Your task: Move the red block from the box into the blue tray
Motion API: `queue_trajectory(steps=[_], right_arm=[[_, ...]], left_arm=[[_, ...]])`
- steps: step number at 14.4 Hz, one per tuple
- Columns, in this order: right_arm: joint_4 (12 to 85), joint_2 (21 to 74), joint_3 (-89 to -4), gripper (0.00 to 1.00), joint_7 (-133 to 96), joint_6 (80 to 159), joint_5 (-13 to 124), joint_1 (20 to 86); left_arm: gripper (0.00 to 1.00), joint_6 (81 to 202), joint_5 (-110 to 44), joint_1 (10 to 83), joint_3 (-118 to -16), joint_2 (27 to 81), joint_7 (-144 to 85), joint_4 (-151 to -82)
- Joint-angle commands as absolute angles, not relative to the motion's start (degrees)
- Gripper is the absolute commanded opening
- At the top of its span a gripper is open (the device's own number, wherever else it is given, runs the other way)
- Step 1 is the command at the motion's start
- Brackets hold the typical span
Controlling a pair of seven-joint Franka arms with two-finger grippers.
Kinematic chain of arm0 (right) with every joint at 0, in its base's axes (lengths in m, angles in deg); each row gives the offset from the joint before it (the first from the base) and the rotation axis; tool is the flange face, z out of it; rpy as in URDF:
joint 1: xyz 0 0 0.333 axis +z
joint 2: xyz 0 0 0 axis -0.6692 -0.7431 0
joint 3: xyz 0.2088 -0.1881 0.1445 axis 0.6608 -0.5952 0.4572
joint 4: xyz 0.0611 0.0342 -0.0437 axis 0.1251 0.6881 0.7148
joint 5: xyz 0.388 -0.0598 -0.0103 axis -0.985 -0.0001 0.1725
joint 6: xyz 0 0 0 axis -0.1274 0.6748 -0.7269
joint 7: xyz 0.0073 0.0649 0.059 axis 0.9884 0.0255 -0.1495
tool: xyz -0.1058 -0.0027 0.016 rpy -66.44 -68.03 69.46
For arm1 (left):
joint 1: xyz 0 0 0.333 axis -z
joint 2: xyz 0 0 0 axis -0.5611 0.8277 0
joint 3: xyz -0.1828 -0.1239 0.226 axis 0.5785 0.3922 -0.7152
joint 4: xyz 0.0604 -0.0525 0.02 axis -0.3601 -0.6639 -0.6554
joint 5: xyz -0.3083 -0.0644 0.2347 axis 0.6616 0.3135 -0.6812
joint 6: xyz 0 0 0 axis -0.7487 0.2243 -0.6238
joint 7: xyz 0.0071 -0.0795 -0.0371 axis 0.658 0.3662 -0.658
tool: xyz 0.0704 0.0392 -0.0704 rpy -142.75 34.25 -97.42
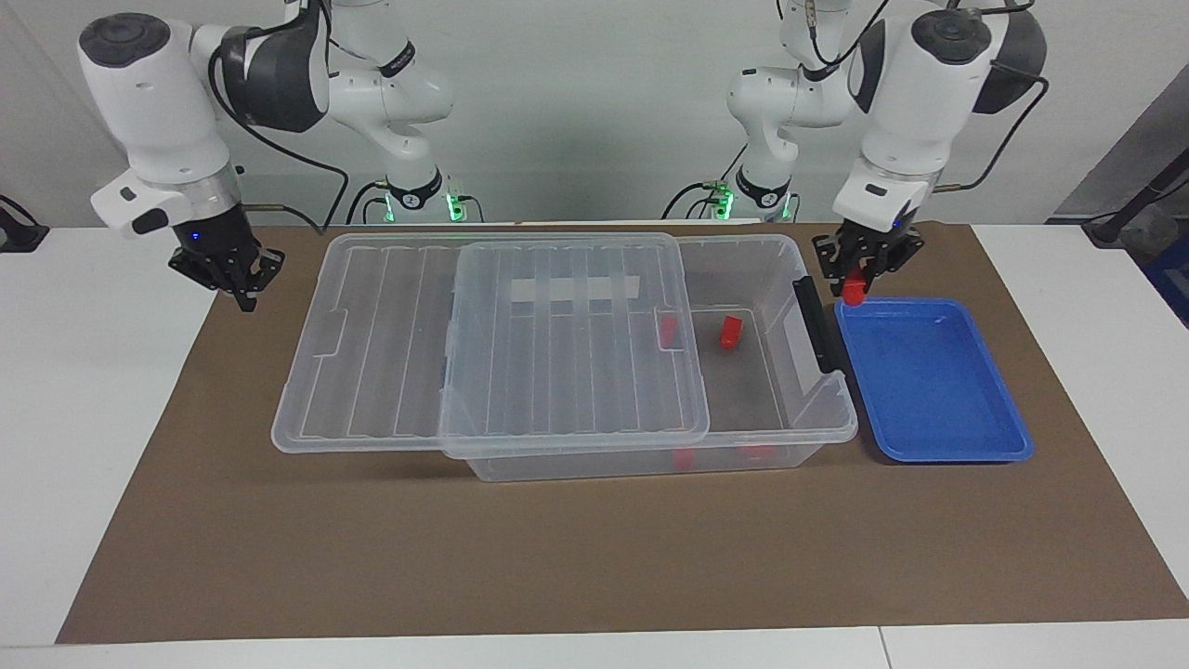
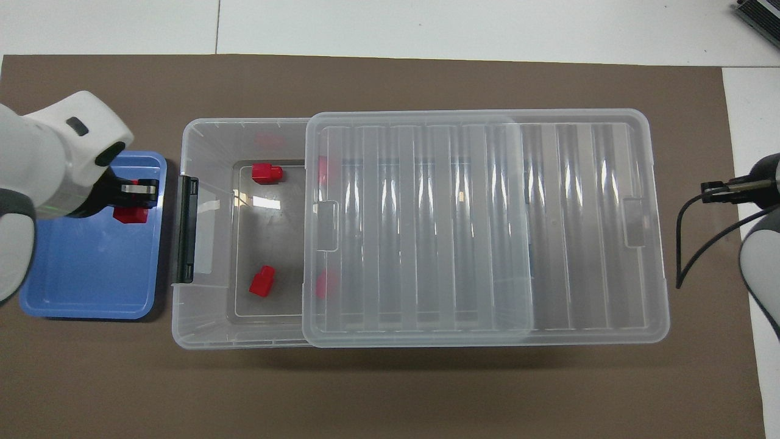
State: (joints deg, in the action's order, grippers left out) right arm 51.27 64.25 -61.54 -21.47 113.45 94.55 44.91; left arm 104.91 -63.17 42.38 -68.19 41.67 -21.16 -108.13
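Note:
My left gripper [image 1: 855,282] [image 2: 135,206] is shut on a small red block [image 1: 853,295] [image 2: 129,215]. It hangs over the blue tray [image 1: 938,395] [image 2: 85,274], above the tray's corner beside the box, clear of the tray floor. The box [image 1: 790,435] [image 2: 207,332] is a clear bin whose lid [image 1: 557,344] [image 2: 481,225] is slid toward the right arm's end, leaving the tray end uncovered. Two red blocks [image 2: 267,172] [image 2: 262,281] lie in the uncovered part. My right gripper [image 1: 243,282] is moving, shut, over the mat's edge at the right arm's end.
Further red blocks show dimly under the lid's edge [image 2: 323,283]. A black clip handle [image 1: 817,325] [image 2: 184,238] stands on the box wall next to the tray. A brown mat [image 1: 594,557] covers the white table.

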Motion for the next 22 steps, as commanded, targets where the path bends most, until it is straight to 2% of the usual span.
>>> queue_trajectory(steps=[1,7,18,22], right_arm=[[52.4,61.0,-61.1,0.0,-20.1,118.2,95.8,44.3],[56.8,59.6,-61.0,0.0,-20.1,124.1,95.8,44.4],[56.9,59.5,-60.9,0.0,-23.3,123.1,94.5,46.3],[56.9,59.5,-60.6,0.0,-24.3,123.0,93.2,48.2]], left_arm=[[0.09,105.4,-60.3,36.3,-67.8,42.1,-12.2,-107.7],[0.09,114.4,-60.1,27.2,-68.0,42.4,-1.1,-113.0],[0.09,132.4,-59.8,25.8,-67.9,45.7,-5.3,-126.1],[0.09,132.8,-59.8,24.4,-67.9,46.4,-4.9,-126.9]])
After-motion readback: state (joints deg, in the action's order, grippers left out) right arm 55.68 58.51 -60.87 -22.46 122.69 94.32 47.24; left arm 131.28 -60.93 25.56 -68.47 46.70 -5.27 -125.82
